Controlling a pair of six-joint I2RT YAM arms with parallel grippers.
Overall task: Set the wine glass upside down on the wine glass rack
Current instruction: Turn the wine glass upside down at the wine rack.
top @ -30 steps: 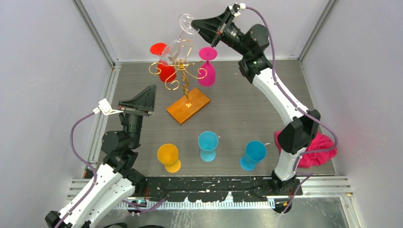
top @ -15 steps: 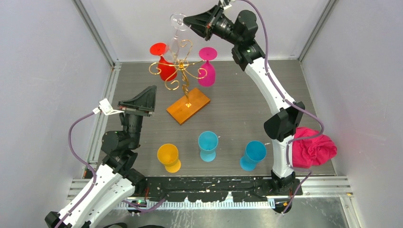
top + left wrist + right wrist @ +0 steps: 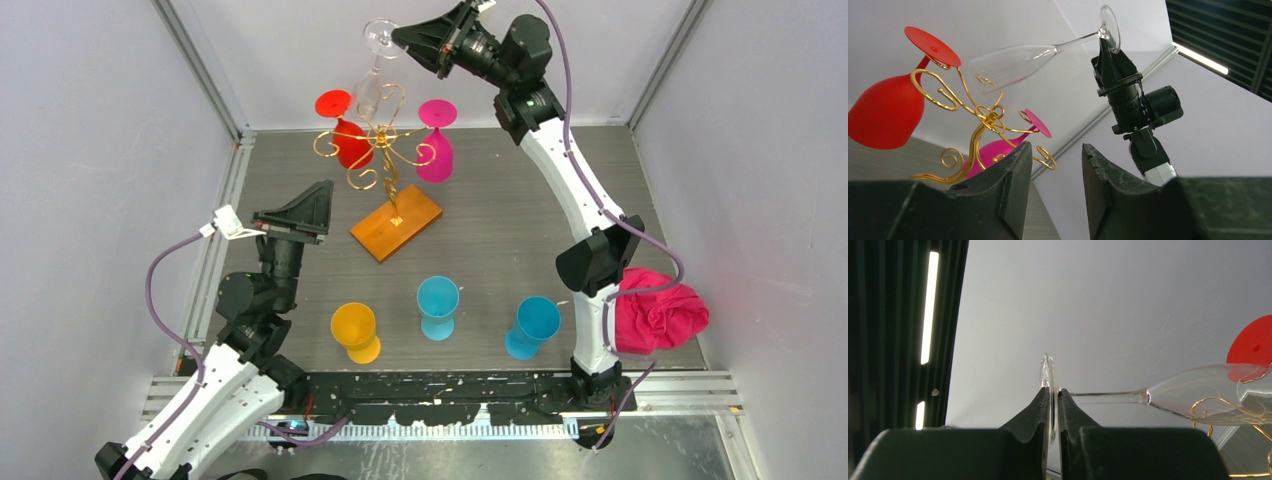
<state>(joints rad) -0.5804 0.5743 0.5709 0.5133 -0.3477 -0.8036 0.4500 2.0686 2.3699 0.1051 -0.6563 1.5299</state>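
- Top external view, far left: the left pincer (image 3: pixel 300 213) hangs over the worktop (image 3: pixel 500 230), well apart from the rack. Its two fingers are partly open and it holds nothing.
- Next is a red glass (image 3: pixel 348 145). It hangs upside down on the left side of the wine glass rack (image 3: pixel 390 160).
- The rack is thin gold wire with curly arms. It stands on a flat orange-brown wooden base (image 3: pixel 397 224) toward the back of the worktop.
- The clear wine glass (image 3: pixel 370 90) is up in the air over the top of the rack. It is tilted, with its bowl low by the gold curls and its round foot high. I cannot tell if the bowl touches the wire.
- A pink glass (image 3: pixel 436 150) hangs upside down on the right side of the rack.
- The right pincer (image 3: pixel 398 38) is almost closed. It pinches the flat foot of the wine glass between its fingers.
- Near the front, a yellow glass (image 3: pixel 355 328) and two blue glasses (image 3: pixel 438 300) stand upright in a row.
- A pink cloth (image 3: pixel 662 315) lies at the far right.
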